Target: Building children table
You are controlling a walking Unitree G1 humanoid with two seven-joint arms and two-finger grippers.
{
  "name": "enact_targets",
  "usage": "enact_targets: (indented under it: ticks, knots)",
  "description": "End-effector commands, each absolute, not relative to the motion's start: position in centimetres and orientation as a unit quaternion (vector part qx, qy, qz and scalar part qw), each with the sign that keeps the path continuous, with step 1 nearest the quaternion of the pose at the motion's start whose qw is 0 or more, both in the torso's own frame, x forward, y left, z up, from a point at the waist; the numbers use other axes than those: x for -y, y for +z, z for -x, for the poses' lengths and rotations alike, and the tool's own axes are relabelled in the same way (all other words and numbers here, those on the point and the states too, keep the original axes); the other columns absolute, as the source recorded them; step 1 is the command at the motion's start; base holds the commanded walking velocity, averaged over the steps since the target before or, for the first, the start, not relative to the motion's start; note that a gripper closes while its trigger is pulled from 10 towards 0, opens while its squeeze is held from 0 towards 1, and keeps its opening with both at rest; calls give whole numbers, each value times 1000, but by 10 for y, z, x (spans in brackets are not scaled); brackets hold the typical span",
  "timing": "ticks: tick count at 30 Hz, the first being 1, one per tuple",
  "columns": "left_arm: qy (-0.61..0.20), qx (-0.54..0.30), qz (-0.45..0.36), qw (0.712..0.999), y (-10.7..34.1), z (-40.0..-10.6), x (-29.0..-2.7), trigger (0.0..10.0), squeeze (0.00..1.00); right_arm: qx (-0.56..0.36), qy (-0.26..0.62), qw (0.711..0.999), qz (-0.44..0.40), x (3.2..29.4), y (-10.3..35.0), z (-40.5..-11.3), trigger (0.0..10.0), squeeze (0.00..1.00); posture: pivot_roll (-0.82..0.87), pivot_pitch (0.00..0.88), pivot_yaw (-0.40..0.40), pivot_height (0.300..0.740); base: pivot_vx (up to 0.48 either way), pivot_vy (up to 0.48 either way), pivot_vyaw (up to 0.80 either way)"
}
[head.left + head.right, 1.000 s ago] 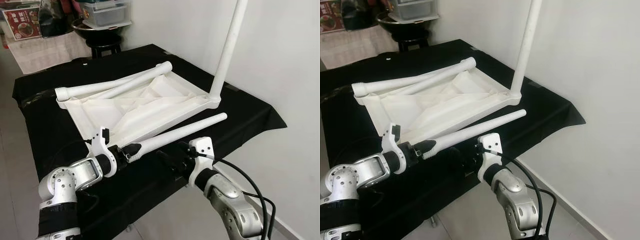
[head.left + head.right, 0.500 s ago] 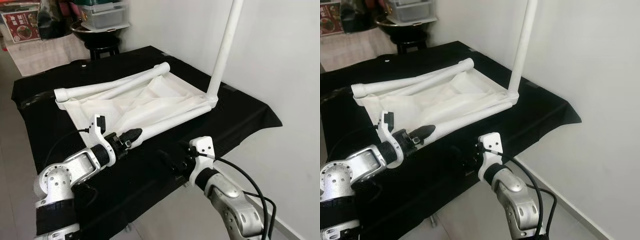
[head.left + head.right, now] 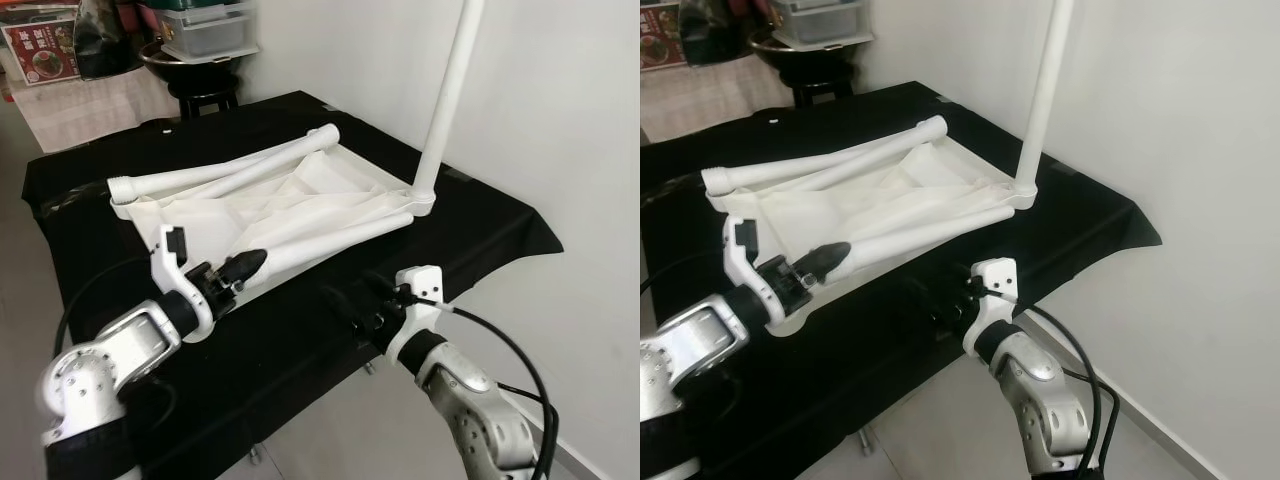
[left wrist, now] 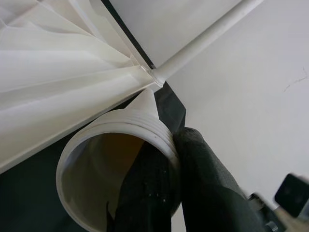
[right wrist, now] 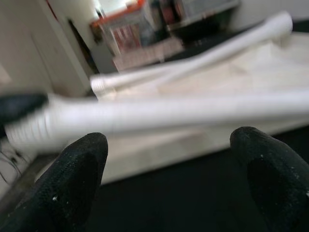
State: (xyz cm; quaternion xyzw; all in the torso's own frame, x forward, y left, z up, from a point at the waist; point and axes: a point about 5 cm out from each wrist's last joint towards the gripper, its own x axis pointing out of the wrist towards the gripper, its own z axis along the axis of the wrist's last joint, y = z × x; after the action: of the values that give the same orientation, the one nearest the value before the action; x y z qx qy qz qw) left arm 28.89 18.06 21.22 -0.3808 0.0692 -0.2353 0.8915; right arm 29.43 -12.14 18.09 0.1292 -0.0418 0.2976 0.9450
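Note:
A white children's table top (image 3: 300, 195) lies upside down on a black-draped table (image 3: 480, 225). One white leg (image 3: 448, 100) stands upright in its far right corner. Two loose legs (image 3: 230, 172) lie crossed along its back edge. My left gripper (image 3: 243, 268) is shut on the threaded end (image 4: 96, 145) of a fourth leg (image 3: 330, 235), one finger inside the tube and one outside. That leg is held above the top's front edge, its far tip near the upright leg's base. My right gripper (image 3: 350, 305) hovers open just in front of this leg, and its fingers (image 5: 72, 179) hold nothing.
A black stool (image 3: 205, 85) and stacked storage boxes (image 3: 205, 25) stand behind the table at the back left. A white wall (image 3: 560, 120) runs close along the table's right side. The table's front edge (image 3: 300, 385) is right below my arms.
My left gripper has lifted and swung the held leg, from off the top's front edge to above it. The right gripper shifted slightly right.

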Motion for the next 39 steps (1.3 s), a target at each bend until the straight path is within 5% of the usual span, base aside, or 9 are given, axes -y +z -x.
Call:
enact_targets:
  ticks: [1,12,19,25,39]
  knots:
    - [-191,-24,375,907,222,-282,-204,0,0,53,315,936,-151,122,189,-292,10000,0,-53,103,-29,740,0,0,0]
    - [-147,21,394,907,228,-274,-225,0,0,73,335,913,-222,123,208,-298,10000,0,-34,110,-46,740,0,0,0]
    - [-113,60,447,885,225,-271,-232,0,0,2,357,853,-381,99,204,-296,10000,0,-31,125,-63,740,0,0,0]
    - [-157,70,473,864,224,-263,-220,0,0,-38,400,804,-437,62,208,-300,10000,0,-14,131,-67,740,0,0,0]
    - [-294,148,488,808,255,-236,-200,0,0,-65,427,777,-459,28,226,-322,10000,0,19,146,-80,740,0,0,0]
